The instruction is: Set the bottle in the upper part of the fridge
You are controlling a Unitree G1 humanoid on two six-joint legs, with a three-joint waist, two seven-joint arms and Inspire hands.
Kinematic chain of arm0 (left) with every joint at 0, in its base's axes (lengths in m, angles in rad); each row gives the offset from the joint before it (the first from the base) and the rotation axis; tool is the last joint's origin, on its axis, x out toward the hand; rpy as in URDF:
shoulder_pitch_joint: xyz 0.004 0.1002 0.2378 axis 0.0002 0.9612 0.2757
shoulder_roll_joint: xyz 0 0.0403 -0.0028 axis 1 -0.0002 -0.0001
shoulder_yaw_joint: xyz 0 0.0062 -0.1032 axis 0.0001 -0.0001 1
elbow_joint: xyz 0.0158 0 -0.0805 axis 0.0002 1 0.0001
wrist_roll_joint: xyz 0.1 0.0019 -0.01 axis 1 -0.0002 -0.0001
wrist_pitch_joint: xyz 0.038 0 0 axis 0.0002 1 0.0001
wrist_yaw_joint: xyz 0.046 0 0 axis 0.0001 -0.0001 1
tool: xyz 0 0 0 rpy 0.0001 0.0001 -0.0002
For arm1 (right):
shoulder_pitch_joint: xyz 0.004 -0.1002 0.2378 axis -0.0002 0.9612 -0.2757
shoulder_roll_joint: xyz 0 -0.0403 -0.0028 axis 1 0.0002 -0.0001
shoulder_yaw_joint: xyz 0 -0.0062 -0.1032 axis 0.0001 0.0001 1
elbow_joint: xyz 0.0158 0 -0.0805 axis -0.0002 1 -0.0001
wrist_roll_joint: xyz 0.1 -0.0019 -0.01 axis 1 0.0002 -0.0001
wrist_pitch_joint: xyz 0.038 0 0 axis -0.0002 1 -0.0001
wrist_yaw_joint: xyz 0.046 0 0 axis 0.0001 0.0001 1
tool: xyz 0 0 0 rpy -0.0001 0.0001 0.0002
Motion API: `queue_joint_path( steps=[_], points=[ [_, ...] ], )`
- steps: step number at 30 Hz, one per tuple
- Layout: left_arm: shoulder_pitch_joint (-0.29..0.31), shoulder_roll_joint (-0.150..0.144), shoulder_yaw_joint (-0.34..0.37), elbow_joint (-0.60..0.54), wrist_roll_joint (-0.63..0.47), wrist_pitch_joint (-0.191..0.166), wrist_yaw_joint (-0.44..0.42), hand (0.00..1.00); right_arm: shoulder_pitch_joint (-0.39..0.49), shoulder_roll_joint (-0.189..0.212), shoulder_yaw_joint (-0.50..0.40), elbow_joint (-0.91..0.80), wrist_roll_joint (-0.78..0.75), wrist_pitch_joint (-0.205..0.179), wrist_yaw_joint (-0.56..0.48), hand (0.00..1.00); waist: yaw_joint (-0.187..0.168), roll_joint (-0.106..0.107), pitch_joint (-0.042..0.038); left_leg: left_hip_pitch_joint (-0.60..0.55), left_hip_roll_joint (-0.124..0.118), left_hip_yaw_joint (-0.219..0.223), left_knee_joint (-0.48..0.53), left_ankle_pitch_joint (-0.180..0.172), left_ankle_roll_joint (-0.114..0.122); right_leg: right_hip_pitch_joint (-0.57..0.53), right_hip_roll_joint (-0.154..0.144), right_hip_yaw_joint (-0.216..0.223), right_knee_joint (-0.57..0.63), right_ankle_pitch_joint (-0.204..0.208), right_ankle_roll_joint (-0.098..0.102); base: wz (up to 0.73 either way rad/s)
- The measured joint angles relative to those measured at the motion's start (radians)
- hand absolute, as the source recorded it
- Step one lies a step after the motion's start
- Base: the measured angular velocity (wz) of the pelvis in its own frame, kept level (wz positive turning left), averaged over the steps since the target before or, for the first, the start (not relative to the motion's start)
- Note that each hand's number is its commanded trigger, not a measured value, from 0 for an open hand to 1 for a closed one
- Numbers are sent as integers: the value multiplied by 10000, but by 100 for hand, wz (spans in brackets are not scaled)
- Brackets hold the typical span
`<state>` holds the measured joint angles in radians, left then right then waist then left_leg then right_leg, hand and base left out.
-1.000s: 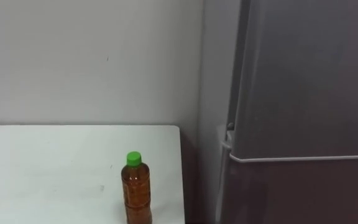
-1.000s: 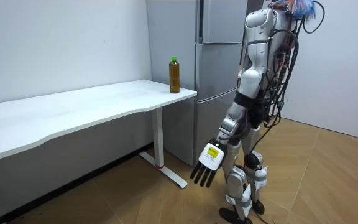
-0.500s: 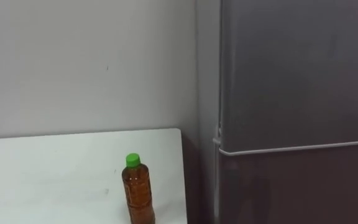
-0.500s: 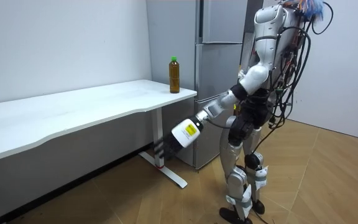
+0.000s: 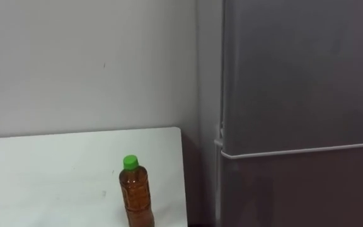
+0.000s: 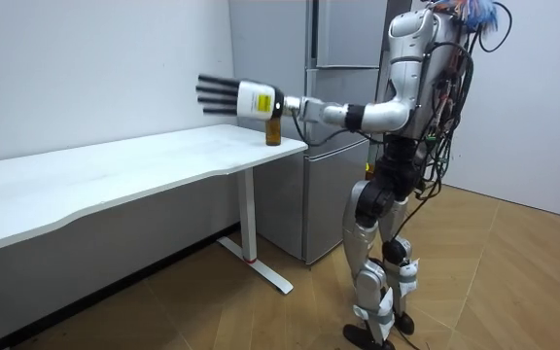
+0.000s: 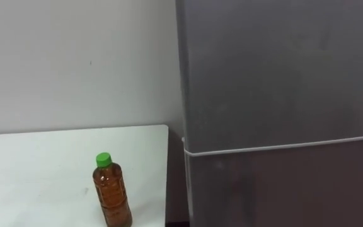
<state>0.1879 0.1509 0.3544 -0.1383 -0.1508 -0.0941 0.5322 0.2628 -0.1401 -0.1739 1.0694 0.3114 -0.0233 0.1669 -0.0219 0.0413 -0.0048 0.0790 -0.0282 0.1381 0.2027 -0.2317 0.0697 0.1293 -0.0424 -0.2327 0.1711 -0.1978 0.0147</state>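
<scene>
Bottle (image 5: pixel 135 198): amber, green cap, upright near tabletop (image 5: pixel 49 173) corner, beside closed fridge (image 5: pixel 295 94). Left hand (image 6: pixel 249 98): fingers straight, spread; raised at cap height, overlapping bottle top in room view.

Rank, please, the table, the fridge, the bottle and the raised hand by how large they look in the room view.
Largest: table and fridge, too alike to rank; the table runs nearer the camera.
Next: left hand, open.
Smallest: bottle, partly behind that nearer hand.
</scene>
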Motion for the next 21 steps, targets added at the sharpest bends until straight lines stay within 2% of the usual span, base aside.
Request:
queue_joint_path(
  steps=[1,2,4,6,7,8,9,10,11,14,15,16,21],
  points=[
    [-14,0,0,-443,86,6,-58,0,7,1,-17,2,-18,3,0,0,-5,37,-23,30,-2,0,0,-2,3,44,-3,-22,-2,4,5,0],
    [-82,0,-5,-824,162,7,-201,0,10,9,-17,44,-8,4,-3,0,-44,29,29,82,-2,-5,2,-2,3,92,-1,-18,-11,5,8,0],
    [-460,0,-2,-1060,268,20,-434,0,-19,26,-29,109,-8,3,-14,0,-43,12,48,107,-1,-31,-7,-12,10,141,-2,-39,-9,6,10,5],
    [-797,0,-11,-1345,267,67,-636,0,-60,28,-45,148,-3,4,-13,0,-52,49,22,58,1,-31,14,-19,10,135,-1,-36,-12,6,10,2],
    [-916,0,-66,-1632,278,94,-757,0,-63,43,-42,154,1,7,-13,0,-76,-3,45,20,2,-27,23,-19,11,131,-5,-37,-9,6,9,0],
    [-1063,-1,-143,-1822,319,98,-925,0,-67,78,-46,154,11,10,-20,0,-106,55,19,12,3,-28,36,-18,11,127,-5,-33,-2,6,9,0],
    [-1142,-2,-208,-1883,355,101,-995,0,-75,80,-47,166,10,16,-21,0,-138,4,45,7,2,-31,40,-19,12,123,-6,-37,-2,7,9,0],
    [-1287,0,-329,-2028,348,145,-1152,0,-121,83,-19,166,41,23,-19,0,-226,107,-7,-1,0,-54,55,-19,12,149,-6,-41,-2,9,11,4],
    [-1450,-3,-507,-2208,312,230,-1335,0,-162,87,1,182,43,23,-16,0,-290,40,32,-7,-2,-57,55,-17,13,149,-9,-29,-5,12,15,0],
    [-1645,-35,-949,-2911,232,289,-2019,0,-226,109,2,276,114,12,59,0,-421,82,8,26,-2,-56,43,-17,14,166,-6,-5,-15,14,15,0],
    [-1719,-41,-1031,-2953,232,278,-2193,0,-242,104,0,307,120,-3,102,0,-499,-1,51,32,-2,-55,40,-17,14,157,-9,-7,-19,14,16,0],
    [-1897,-45,-1200,-2951,231,286,-2510,0,-329,93,-1,404,129,-17,162,0,-587,45,65,24,-2,-57,46,-16,15,112,-13,-26,-18,15,17,0],
    [-2229,-54,-2031,-2951,212,529,-3586,0,-768,77,-4,759,133,29,184,0,-888,30,49,-32,11,-10,16,-16,12,7,5,59,0,15,16,-4]
  ],
)
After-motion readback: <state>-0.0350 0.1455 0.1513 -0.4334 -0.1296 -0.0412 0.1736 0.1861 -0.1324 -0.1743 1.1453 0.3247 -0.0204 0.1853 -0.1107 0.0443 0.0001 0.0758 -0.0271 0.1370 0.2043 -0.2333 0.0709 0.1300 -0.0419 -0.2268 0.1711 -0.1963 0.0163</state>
